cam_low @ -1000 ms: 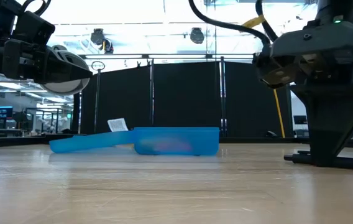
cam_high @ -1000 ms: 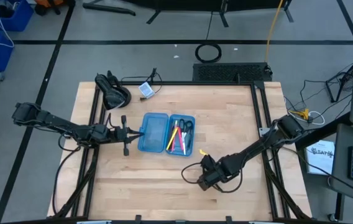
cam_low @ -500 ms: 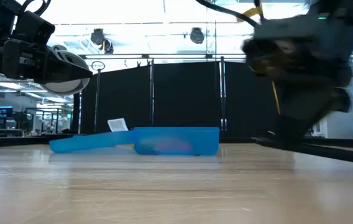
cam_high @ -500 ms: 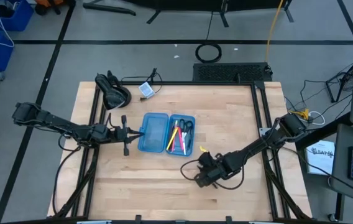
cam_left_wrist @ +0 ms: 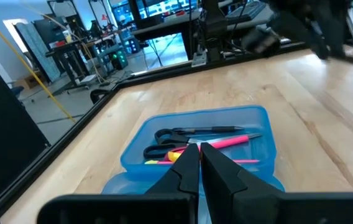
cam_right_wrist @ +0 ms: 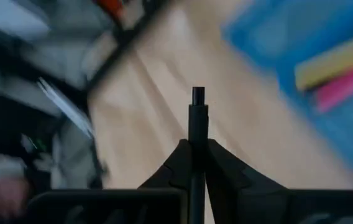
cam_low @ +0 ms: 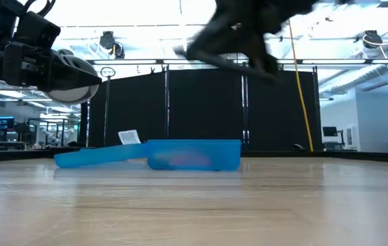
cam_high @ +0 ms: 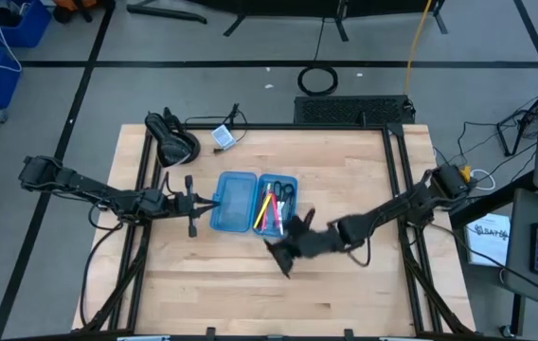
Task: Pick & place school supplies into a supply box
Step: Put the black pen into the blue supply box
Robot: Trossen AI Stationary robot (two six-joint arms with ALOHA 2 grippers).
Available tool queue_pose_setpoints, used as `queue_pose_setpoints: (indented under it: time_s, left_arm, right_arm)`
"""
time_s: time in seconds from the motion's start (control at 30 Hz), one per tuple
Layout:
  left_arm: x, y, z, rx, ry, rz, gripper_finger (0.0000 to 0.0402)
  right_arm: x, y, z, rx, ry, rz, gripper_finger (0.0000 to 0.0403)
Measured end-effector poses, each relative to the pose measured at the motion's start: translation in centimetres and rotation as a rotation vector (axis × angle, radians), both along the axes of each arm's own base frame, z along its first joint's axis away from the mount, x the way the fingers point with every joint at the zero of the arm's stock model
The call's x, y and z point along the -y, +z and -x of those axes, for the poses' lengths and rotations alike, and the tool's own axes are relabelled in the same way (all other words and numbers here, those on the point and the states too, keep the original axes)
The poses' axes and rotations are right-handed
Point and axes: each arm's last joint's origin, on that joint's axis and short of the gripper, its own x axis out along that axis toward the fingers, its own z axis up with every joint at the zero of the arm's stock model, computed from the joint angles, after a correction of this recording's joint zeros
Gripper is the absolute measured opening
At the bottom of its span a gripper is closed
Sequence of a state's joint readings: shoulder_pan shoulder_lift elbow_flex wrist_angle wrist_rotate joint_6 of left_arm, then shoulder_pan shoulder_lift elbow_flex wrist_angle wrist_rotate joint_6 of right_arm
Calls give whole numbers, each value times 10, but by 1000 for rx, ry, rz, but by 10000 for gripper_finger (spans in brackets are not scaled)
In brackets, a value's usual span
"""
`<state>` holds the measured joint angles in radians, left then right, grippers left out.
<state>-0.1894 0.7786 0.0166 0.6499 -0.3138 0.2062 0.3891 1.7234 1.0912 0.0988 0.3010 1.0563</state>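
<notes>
lying under everything, a pale wooden surface (cam_high: 250, 284) inside a black frame, with grey floor around it, a dark blue bin (cam_high: 4, 28) at the far left corner of the room and black curtains behind in the low view. sitting open near the middle of the surface, the translucent blue supply box (cam_high: 236, 201), its right half holding black-handled scissors (cam_left_wrist: 189, 132), a pink pen (cam_left_wrist: 226, 141) and a yellow one (cam_high: 265, 206). hovering just left of the box, the left claw (cam_high: 191, 203), clenched with nothing between its fingers and pointing at the box. hanging above the surface just beside the box's near right corner, the right claw (cam_high: 286, 252), blurred, clenched on a thin black pen (cam_right_wrist: 197, 118) jutting forward between its fingers.
</notes>
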Motion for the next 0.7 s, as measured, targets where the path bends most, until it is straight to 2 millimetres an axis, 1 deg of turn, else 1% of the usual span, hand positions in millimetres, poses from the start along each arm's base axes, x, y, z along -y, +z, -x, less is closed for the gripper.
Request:
queue_pose_setpoints:
  time_s: [0.1, 0.17, 0.23, 0.3, 0.4, 0.47, 0.57, 0.7]
  left_arm:
    - [0, 1, 0, 9, 0, 1, 21]
    - [0, 2, 0, 16, 0, -2, 21]
    - [0, 3, 0, 28, -1, 0, 21]
    - [0, 4, 0, 41, 0, 6, 21]
    - [0, 5, 0, 49, 1, 8, 21]
    - [0, 5, 0, 51, 1, 8, 21]
    - [0, 5, 0, 51, 1, 9, 21]
    - [0, 5, 0, 49, 0, 9, 21]
  right_arm:
    - [23, 21, -9, 131, -69, 49, 17]
    - [44, 30, -12, 168, -142, 106, 17]
    - [66, 34, -15, 172, -201, 148, 17]
    - [89, 34, -18, 160, -254, 171, 17]
    - [118, 26, -22, 130, -335, 166, 17]
    - [132, 18, -24, 94, -373, 132, 17]
    - [144, 4, -27, 48, -429, 77, 17]
    - [151, -11, -30, 8, -458, 2, 17]
